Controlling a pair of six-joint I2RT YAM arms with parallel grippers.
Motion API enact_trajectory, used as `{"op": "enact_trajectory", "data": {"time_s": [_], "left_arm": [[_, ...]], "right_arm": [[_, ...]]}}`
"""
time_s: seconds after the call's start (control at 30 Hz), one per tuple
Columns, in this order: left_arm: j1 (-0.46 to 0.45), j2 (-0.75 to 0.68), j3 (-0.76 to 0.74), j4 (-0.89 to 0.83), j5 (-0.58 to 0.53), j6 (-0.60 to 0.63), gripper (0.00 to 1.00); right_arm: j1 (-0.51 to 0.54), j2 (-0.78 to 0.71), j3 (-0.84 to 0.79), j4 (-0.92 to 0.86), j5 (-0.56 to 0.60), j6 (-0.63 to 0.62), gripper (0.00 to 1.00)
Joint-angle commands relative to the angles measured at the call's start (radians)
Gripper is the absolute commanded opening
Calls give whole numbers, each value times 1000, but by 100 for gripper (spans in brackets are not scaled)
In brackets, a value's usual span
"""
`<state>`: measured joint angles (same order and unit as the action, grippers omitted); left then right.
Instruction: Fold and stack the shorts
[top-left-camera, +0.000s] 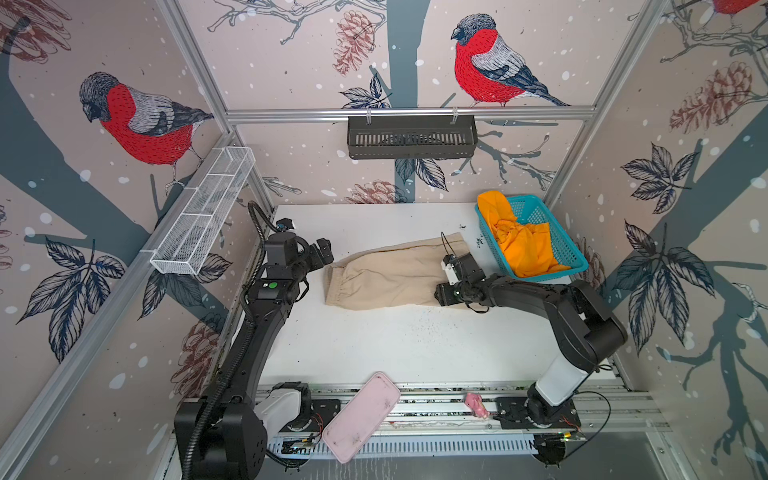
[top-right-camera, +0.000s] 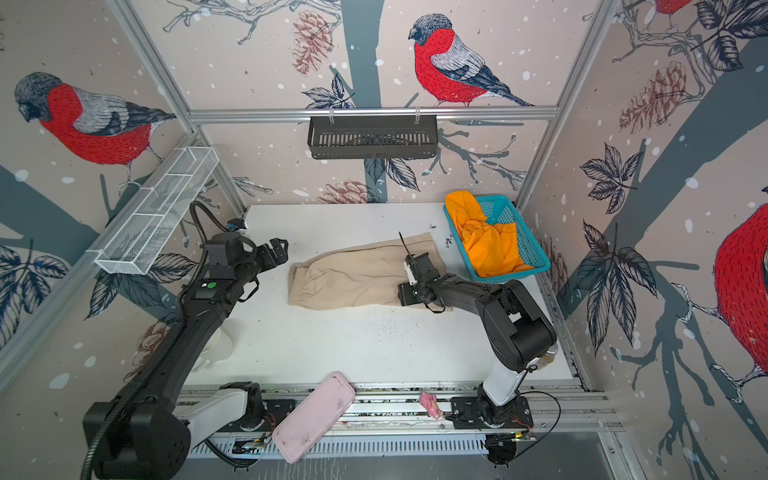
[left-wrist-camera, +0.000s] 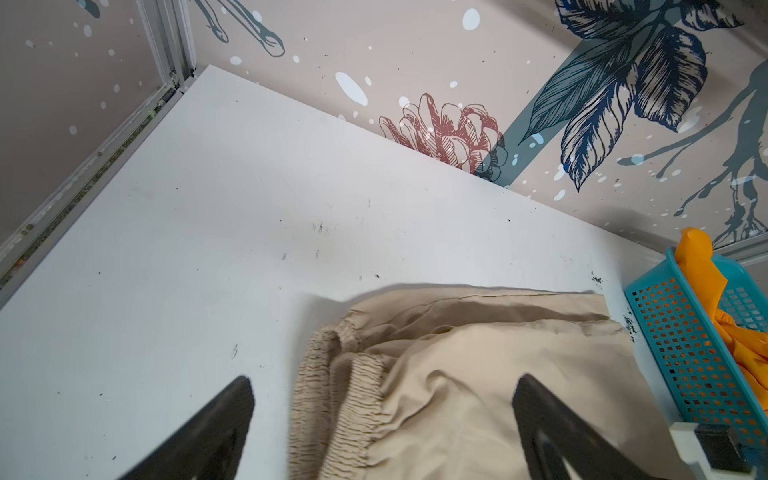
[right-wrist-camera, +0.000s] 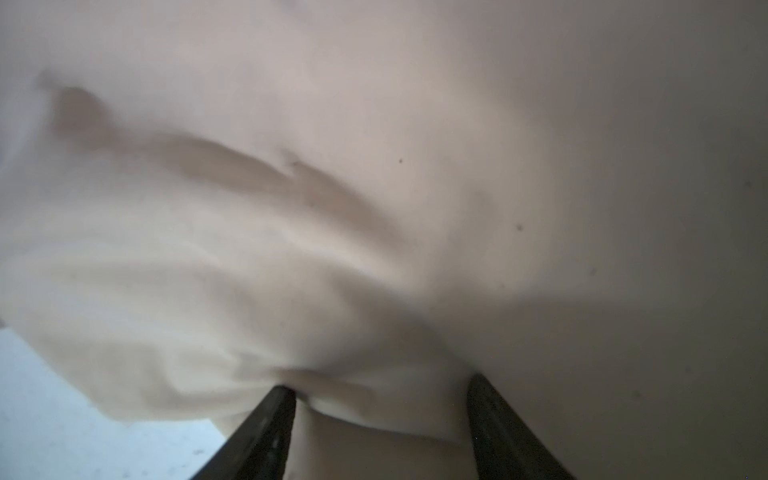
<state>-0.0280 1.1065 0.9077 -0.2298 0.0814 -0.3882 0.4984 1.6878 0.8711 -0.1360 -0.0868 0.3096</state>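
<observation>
Badly blurred — beige shorts (right-wrist-camera: 291, 232).

We see a white table (top-left-camera: 374, 345) boxed in by 3 walls (top-left-camera: 299, 174) papered in pale pink, printed with red-breasted bullfinches (top-left-camera: 486, 66), pine cones and dark leaves. Aluminium posts (top-left-camera: 195, 62) rise from the table's far corners, and a crossbar (top-left-camera: 291, 115) spans above its far edge. A black slotted shelf (top-left-camera: 411, 137) hangs from that crossbar. Left of the table, a white wire tray (top-left-camera: 203, 216) sits on a slanting rail. Dark specks dot the table's surface. The light is even and soft.
</observation>
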Motion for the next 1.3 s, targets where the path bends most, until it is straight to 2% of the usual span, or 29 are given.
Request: {"op": "enact_trajectory", "data": {"time_s": [0.0,0.1,0.27,0.37,0.53,0.7,0.9,1.13,1.27], "left_arm": [[2,-17,-3,-30,-26,-10,97],[13,-22,6,-58,-81,-18,97],[72,-28,14,-57,-65,-39,97],[99,-21,16,-52,-46,-50,97],[155,16,16,-51,32,-68,97],[192,16,6,-65,22,-79,97],[215,10,-22,-52,50,-99,97],[220,33,-44,-41,72,-102,97],[221,39,-51,-31,75,-103,97]], "right_arm": [[-7,-57,28,-88,53,-62,69],[109,-102,91,-40,124,-155,75],[340,-98,129,171,222,-282,88],[471,-24,140,324,258,-370,91],[641,150,220,462,435,-549,97],[726,297,304,507,518,-683,100],[740,431,405,547,596,-804,100],[741,511,431,569,602,-944,100],[731,535,440,551,596,-953,100]]}}
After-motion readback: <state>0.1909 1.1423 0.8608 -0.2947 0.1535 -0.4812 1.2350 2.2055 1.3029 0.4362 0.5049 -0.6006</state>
